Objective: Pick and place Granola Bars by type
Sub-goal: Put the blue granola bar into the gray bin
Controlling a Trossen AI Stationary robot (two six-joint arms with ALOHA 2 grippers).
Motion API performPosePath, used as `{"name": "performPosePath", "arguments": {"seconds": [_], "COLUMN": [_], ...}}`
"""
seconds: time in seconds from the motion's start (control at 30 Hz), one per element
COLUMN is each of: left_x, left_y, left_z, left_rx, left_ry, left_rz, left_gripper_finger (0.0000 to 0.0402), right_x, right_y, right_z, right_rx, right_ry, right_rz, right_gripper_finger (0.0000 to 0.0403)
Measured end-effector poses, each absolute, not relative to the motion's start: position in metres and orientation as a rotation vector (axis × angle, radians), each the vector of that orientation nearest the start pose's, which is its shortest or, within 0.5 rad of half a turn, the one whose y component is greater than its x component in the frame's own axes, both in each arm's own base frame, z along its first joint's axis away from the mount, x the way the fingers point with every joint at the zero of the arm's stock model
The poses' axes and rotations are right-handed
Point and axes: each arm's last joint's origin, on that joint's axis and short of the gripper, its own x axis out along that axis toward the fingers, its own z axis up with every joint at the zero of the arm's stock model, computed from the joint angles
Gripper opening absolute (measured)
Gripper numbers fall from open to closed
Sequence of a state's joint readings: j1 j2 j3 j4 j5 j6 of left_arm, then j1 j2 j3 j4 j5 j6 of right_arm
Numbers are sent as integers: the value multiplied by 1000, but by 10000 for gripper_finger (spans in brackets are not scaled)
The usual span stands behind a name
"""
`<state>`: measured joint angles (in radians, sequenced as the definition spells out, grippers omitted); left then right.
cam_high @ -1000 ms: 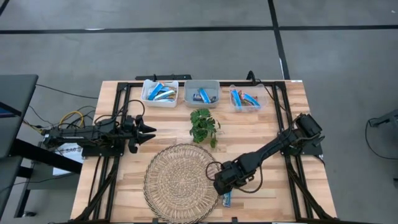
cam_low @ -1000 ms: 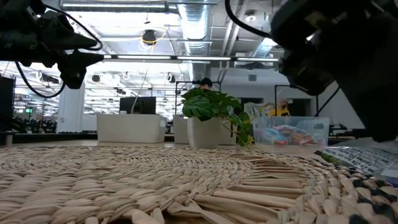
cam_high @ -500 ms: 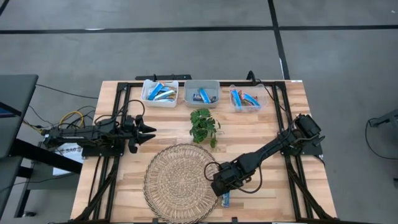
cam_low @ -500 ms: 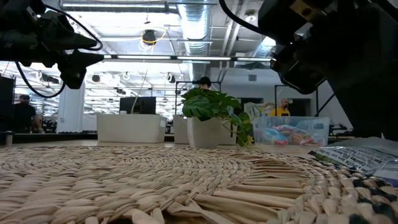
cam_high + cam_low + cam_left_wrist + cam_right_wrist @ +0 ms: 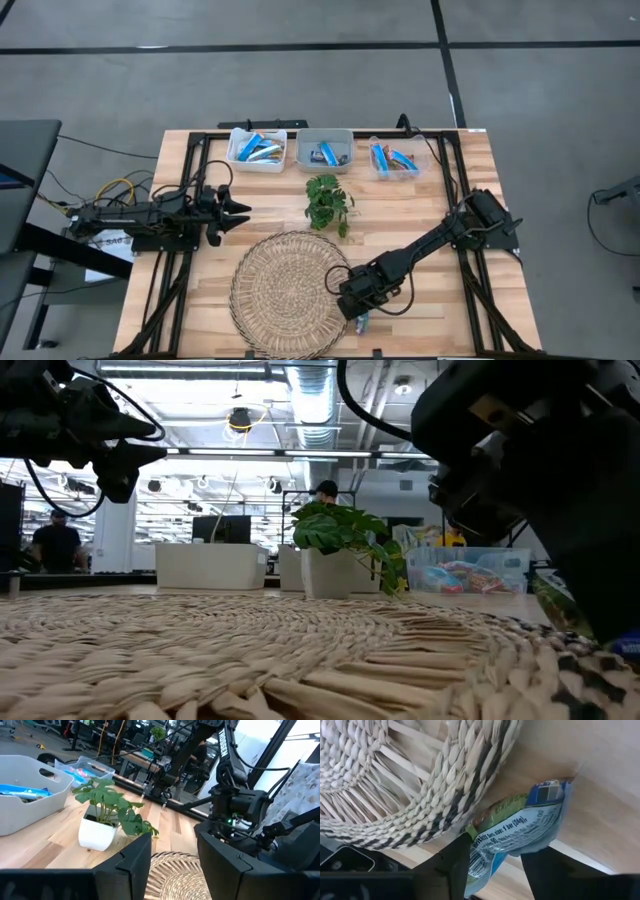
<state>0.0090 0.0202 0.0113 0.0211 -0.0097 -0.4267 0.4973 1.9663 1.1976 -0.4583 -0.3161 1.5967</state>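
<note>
The wooden table (image 5: 200, 300) carries everything here, with black frame rails running along its left and right parts. Next in size is the round woven mat (image 5: 285, 290), lying flat on the near half of the table, a little left of centre.

The right arm reaches from the table's right side down to the mat's near right edge, and the right end effector (image 5: 357, 303) is low over that rim. In the right wrist view its two dark fingers (image 5: 451, 865) stand on either side of a light-blue granola bar (image 5: 530, 830) whose wrapper lies on the wood, beside the mat's braided edge; the fingers are apart around the wrapper's end, and whether they press on it cannot be told. From above, only the bar's blue tip shows just below the end effector.

The left arm lies over the table's left side, its left end effector (image 5: 237, 209) raised, pointing toward the centre, fingers spread and empty.

Along the far edge stand three bins: a white bin (image 5: 236, 158), a grey bin (image 5: 306, 158) and a clear bin (image 5: 372, 170), each holding granola bars with blue wrappers. A small potted plant (image 5: 328, 202) stands between the grey bin and the mat.
</note>
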Motion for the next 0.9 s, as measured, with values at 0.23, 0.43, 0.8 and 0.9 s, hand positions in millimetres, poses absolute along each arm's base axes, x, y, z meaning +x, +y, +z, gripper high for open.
{"name": "performPosePath", "arguments": {"seconds": [0.23, 0.43, 0.8, 0.9], "left_x": [99, 99, 99, 99], "left_y": [1, 1, 1, 1], "left_z": [167, 167, 167, 167], "left_rx": [-427, -427, -427, -427], "left_ry": [-4, -5, -5, -5], "left_rz": [18, 19, 19, 19], "left_gripper_finger": [153, 153, 153, 153], "right_x": [322, 322, 307, 300], "right_y": [185, 185, 164, 148], "right_z": [130, 132, 170, 182], "right_rx": [1160, 1143, 1031, 1019], "right_ry": [1489, 1481, 1345, 1279], "right_rz": [-414, -395, -417, -480], "right_gripper_finger": [95, 17, 15, 8]}}
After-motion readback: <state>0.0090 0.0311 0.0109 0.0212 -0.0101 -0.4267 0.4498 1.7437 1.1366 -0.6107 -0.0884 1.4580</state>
